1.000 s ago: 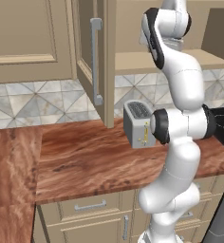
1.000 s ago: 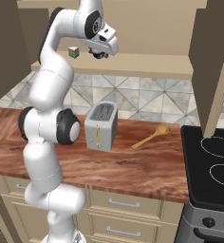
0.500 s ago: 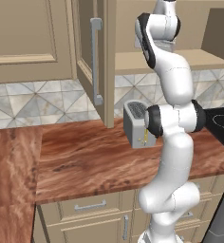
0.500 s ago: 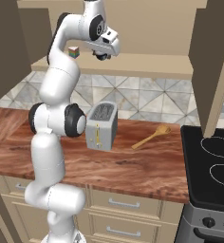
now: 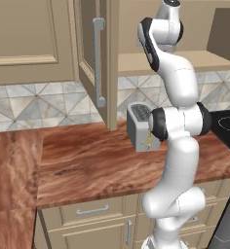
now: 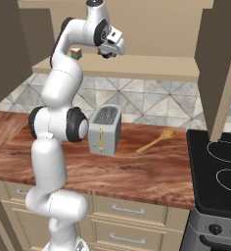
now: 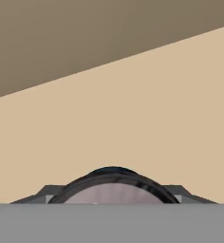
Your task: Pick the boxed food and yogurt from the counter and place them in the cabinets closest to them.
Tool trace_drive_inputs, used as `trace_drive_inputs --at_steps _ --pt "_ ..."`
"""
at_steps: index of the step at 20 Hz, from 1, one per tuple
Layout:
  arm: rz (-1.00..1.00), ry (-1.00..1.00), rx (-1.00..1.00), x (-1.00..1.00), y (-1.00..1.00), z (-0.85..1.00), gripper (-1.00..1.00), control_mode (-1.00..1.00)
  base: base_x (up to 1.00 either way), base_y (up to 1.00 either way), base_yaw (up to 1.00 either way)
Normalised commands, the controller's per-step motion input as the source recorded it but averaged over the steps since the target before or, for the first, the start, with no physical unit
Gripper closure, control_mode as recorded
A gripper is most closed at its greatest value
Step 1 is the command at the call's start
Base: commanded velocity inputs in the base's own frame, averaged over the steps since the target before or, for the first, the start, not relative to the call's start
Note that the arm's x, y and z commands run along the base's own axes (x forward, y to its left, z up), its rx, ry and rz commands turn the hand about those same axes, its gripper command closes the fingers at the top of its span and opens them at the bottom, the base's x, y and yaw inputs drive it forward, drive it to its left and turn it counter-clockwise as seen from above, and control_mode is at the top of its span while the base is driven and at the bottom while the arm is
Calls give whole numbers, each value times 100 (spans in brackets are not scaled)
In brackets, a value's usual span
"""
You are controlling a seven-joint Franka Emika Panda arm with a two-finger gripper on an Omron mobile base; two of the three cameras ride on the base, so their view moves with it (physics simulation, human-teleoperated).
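The arm has leaned toward the cabinets and its wrist has come lower over the last second. Its upper links, earlier bent out toward the stove side, are still bent, reaching forward into the cabinets. The dark elbow joint has shifted inward and now covers part of the toaster's side in the left base view. The hand has moved deeper into the open cabinets, low over the tan shelf. The small box on that shelf now shows right up against the arm.

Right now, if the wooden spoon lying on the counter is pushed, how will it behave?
The wooden spoon looks slim and stiff, so probably light. It lies flat on the counter, so it would likely slide or pivot, not tip.
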Motion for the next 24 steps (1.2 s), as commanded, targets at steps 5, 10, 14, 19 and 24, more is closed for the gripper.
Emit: trace_drive_inputs --at_steps 5,10,14,19,24 --pt "2 7 0 38 0 -10 -100 -100 0 0 0" --pt "4 6 -2 -14 -1 -2 -100 -100 0 0 0" --pt "10 0 -1 -90 -16 0 -100 -100 0 0 0" --pt "10 -3 0 -100 -21 -3 -100 -100 0 0 0" --pt "2 -13 0 -100 -16 -21 -100 -100 0 0 0"
